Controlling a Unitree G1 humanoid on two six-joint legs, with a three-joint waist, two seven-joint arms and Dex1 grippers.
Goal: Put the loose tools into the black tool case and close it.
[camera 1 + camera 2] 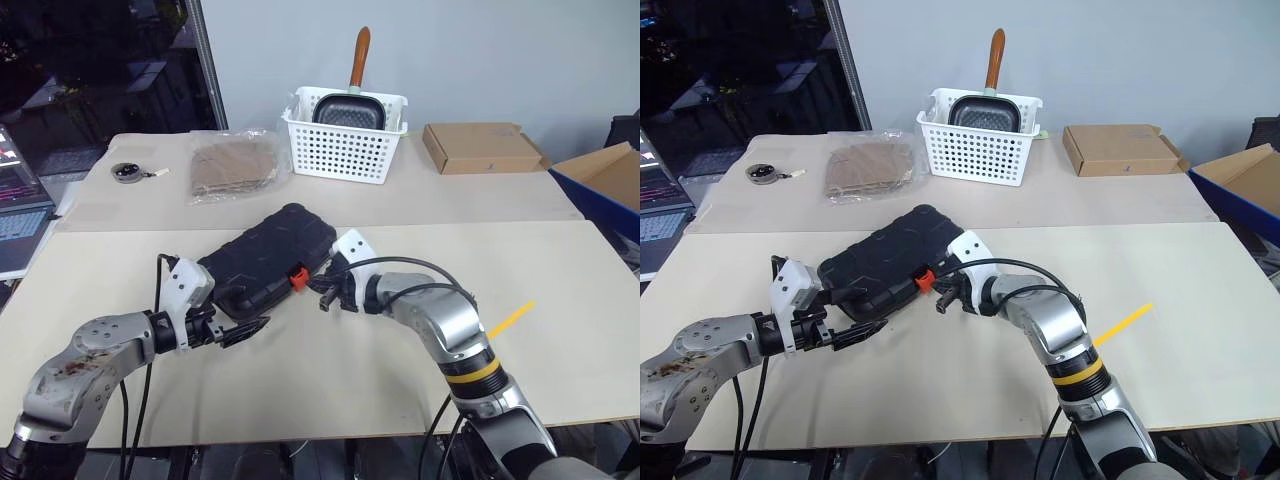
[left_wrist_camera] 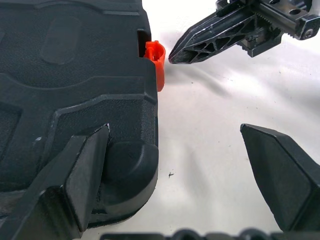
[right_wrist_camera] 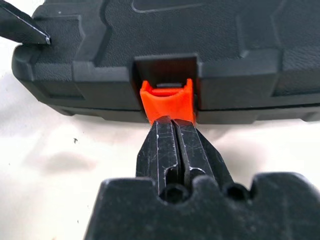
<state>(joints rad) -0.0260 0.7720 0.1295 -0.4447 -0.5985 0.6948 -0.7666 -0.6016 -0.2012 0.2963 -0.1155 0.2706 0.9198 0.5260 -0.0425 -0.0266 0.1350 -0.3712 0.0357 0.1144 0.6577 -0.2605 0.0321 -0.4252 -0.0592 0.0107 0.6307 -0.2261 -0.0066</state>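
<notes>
the black tool case is seen lying lid-down-shut near the middle of the table, its orange latch met by the tips of the right gripper, whose fingers are pressed together and hold nothing; the left gripper is spread wide about a near corner. the case is judged rigid, fairly light, best steadied by its corners

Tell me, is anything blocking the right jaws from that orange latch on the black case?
Nothing visible is. The right gripper, jaws shut, has its tip right at the orange latch on the front edge of the closed case. The left gripper, jaws open, sits at the case's near corner, off to the side.
</notes>
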